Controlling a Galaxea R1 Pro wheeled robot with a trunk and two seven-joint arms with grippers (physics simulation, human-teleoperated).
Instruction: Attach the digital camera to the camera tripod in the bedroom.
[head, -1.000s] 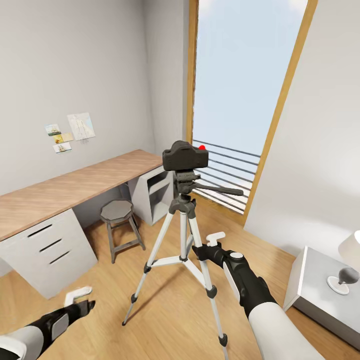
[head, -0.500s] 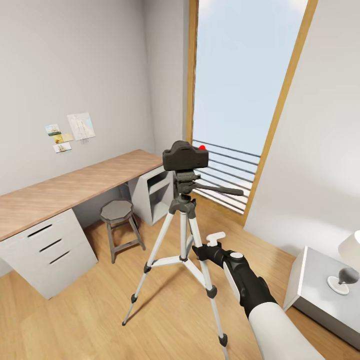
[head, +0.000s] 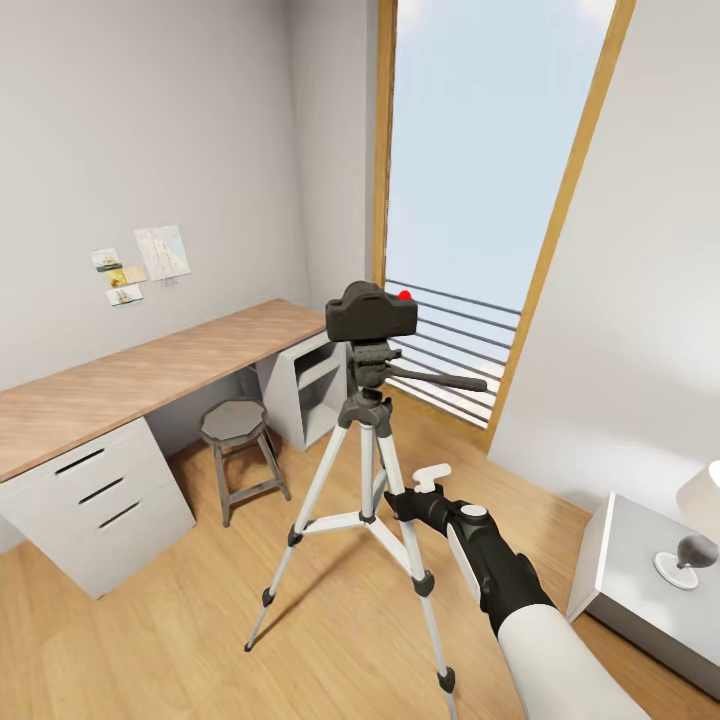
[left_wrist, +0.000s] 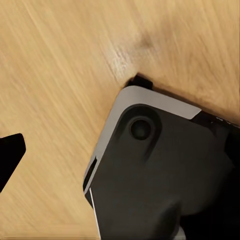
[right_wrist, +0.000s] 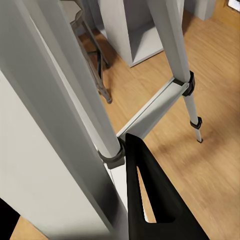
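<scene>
One desk (head: 130, 385), with three dark drawer slots in its pale cabinet (head: 95, 505), runs along the left wall of the bedroom (head: 190, 140). Above it hang four small pictures (head: 140, 262). One round-seated stool (head: 238, 455) stands on the wood floor (head: 200, 630) just in front of the desk.

One camera tripod (head: 366, 500) stands mid-room on three silver legs, and one digital camera (head: 370, 313) sits squarely on its black head, the red dot showing at the camera's far side. The pan handle (head: 440, 380) sticks out toward the window (head: 480, 200), whose rails show behind.

One right gripper (head: 415, 490) hangs beside the tripod's near legs, just by the centre brace. In the right wrist view one black fingertip (right_wrist: 150, 200) lies close against a silver leg (right_wrist: 75, 100); I cannot tell whether the jaws are parted or clenched, and the leg runs between them.

At the far right stands one grey nightstand (head: 640, 590) with one lamp (head: 695, 520).

A second ago the left gripper showed low at the head view's left edge; it has since dropped out of that view. Tripod, camera and right arm are unchanged.

The left wrist view looks down on floor and a dark, grey-edged robot part (left_wrist: 165, 170); one black fingertip (left_wrist: 10, 155) shows, and its state is unclear.
</scene>
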